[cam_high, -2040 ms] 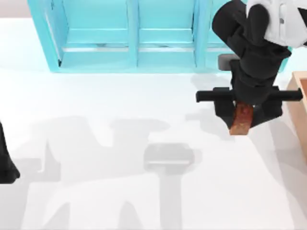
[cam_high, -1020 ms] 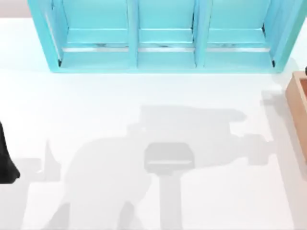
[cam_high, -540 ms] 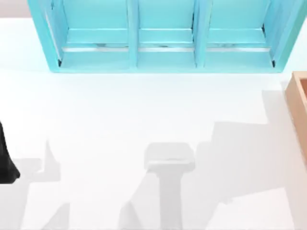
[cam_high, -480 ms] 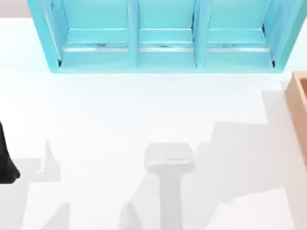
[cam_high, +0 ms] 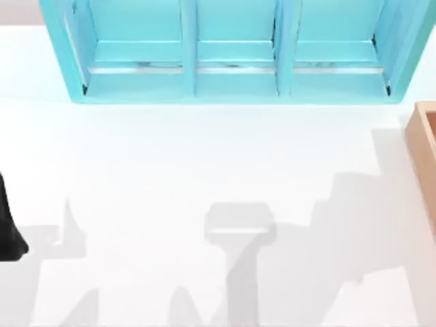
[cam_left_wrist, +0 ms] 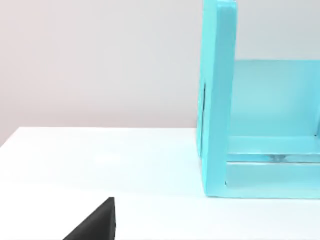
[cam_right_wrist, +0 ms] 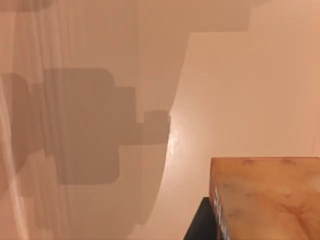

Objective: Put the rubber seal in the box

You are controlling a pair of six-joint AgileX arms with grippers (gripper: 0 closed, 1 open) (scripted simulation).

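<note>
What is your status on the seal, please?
Left arm parked, table's left edge. Seal close up in right wrist view. Box at right edge. Shelf at back, out of the way.

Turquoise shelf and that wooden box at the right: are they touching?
Apart. The top view shows a narrow strip of white table between the turquoise shelf's lower right corner and the box.
</note>
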